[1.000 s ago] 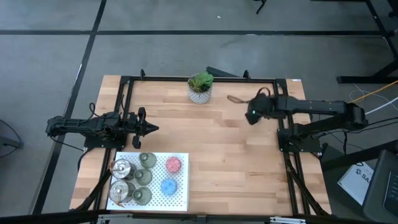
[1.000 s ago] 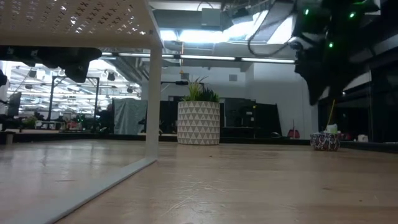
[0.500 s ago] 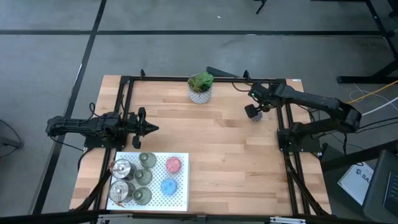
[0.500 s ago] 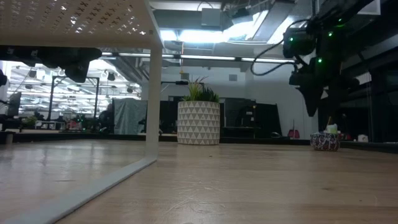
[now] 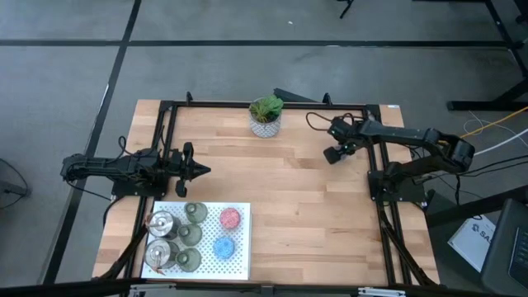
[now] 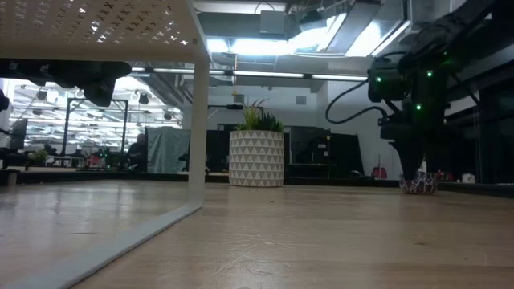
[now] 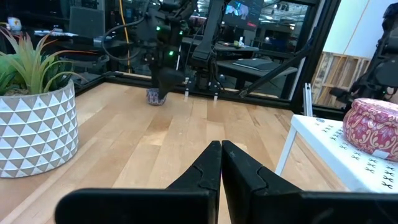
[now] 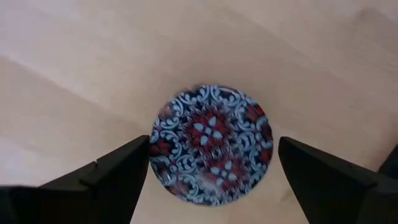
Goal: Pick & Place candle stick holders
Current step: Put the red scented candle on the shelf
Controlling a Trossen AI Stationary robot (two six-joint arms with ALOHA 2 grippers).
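Showing round holder, red-blue-white ornate pattern

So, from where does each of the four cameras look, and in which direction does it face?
High view: above the table, facing straight down; shows both arms, the white tray and the plant.
Low view: at table-top height, facing level across the table; shows the right gripper over the purple holder.
Left wrist view: on the left arm, facing across the table past the shut left gripper; shares the plant and purple holder with the low view.
Right wrist view: on the right arm, facing down between open fingers at the purple holder.
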